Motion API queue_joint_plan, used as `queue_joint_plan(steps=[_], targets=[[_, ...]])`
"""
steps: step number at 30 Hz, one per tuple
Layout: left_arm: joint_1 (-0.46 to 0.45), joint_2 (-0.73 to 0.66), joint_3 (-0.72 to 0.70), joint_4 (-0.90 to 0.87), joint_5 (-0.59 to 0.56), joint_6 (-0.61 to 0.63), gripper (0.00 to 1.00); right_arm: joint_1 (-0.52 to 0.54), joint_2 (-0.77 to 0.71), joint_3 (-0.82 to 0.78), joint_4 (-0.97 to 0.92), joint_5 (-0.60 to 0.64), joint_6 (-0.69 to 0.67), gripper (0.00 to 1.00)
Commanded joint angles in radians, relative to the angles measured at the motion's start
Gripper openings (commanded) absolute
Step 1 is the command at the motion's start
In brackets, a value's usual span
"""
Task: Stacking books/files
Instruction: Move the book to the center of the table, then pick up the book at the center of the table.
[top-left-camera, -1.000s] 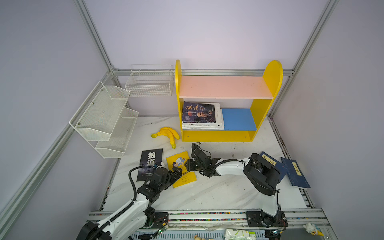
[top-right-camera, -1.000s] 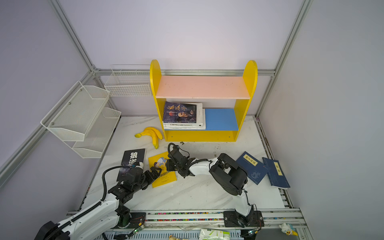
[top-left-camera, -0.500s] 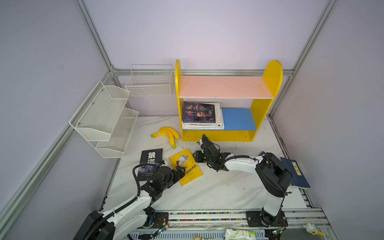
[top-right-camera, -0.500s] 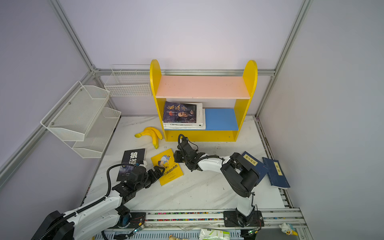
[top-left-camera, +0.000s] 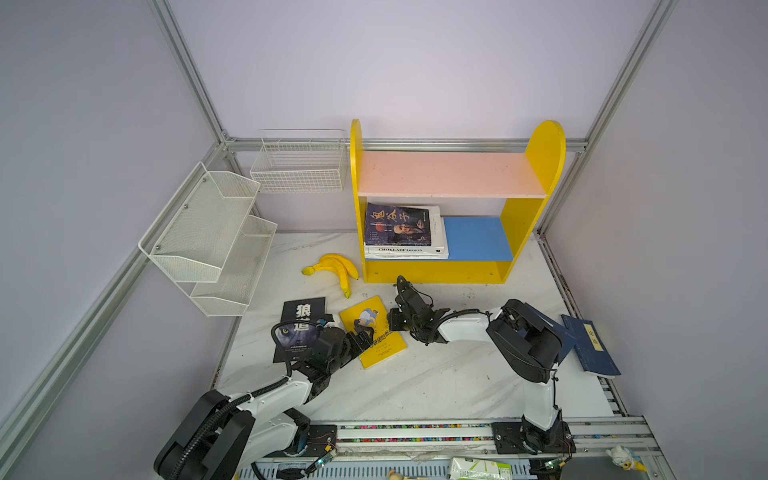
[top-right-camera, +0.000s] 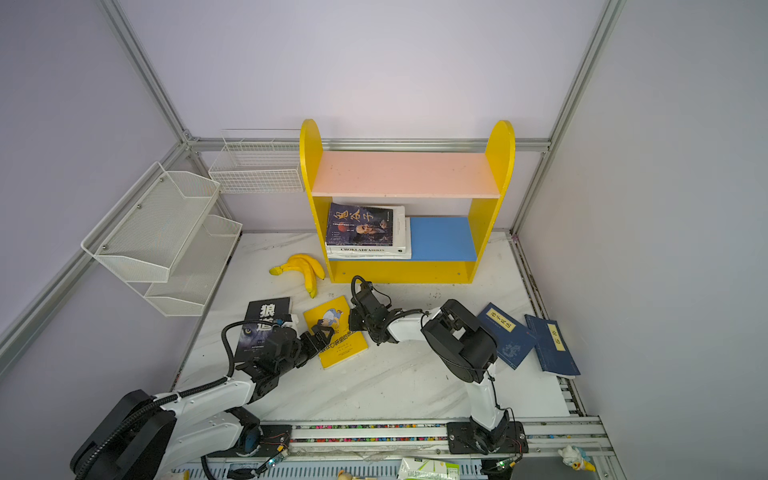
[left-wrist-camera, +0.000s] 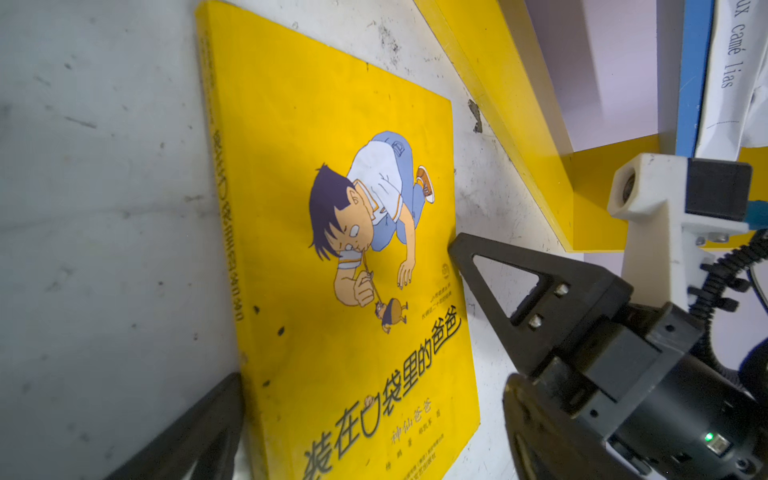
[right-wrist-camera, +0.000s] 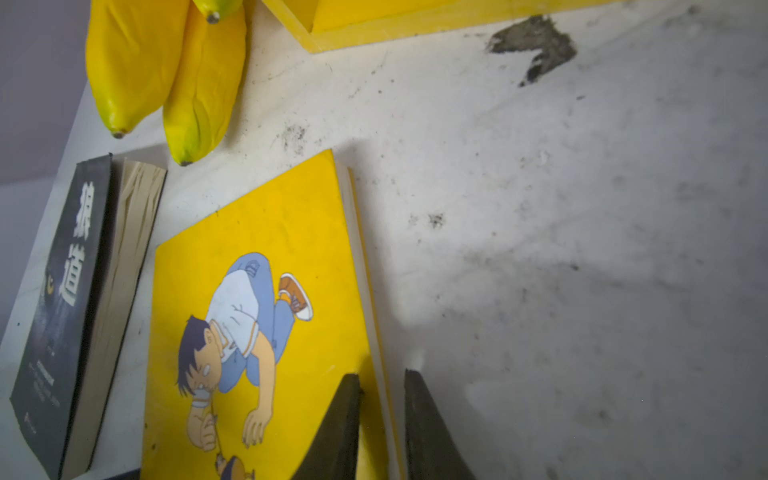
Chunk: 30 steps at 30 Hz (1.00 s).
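My right gripper (right-wrist-camera: 380, 380) pinched the long page edge of the flat yellow cartoon-cover book (right-wrist-camera: 266, 257). The book lay to its left. My left gripper (top-left-camera: 360, 333) gaped beside the spine.

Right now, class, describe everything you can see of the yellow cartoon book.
The yellow book is a thin paperback lying cover up on the white table, askew beside the black book. Its cover shows a crouching cartoon boy and dark Chinese characters. The right claw pinches its page edge; the open left claw sits at its spine side.

Yellow cartoon-cover book (top-left-camera: 384, 343) — black book (top-left-camera: 303, 311), seemingly wolf-eyed.
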Motion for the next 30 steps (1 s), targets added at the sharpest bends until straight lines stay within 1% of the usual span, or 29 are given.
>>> queue_joint_plan(steps=[1,4,7,10,14,17,22,30], targets=[[0.010,0.018,0.003,0.075,0.061,-0.008,0.94,0.023,0.092,-0.007,-0.031,-0.018,0.001,0.17],[0.030,0.011,-0.004,0.196,0.098,0.006,0.92,0.029,0.142,-0.009,-0.008,-0.056,0.006,0.15],[0.066,0.004,-0.004,0.279,0.144,-0.015,0.85,0.036,0.189,-0.002,0.003,-0.080,0.009,0.13],[0.089,-0.003,-0.003,0.339,0.157,-0.036,0.82,0.036,0.214,0.001,0.010,-0.097,0.011,0.12],[0.105,0.005,0.002,0.371,0.152,-0.057,0.77,0.036,0.221,0.004,0.012,-0.105,0.006,0.12],[0.114,0.009,0.012,0.337,0.150,-0.073,0.69,0.036,0.219,0.006,0.009,-0.107,0.002,0.12],[0.119,-0.007,0.037,0.188,0.140,-0.078,0.56,0.036,0.212,0.012,0.003,-0.109,-0.007,0.12],[0.123,-0.041,0.054,0.024,0.110,-0.086,0.34,0.037,0.179,0.018,-0.010,-0.080,-0.005,0.12]])
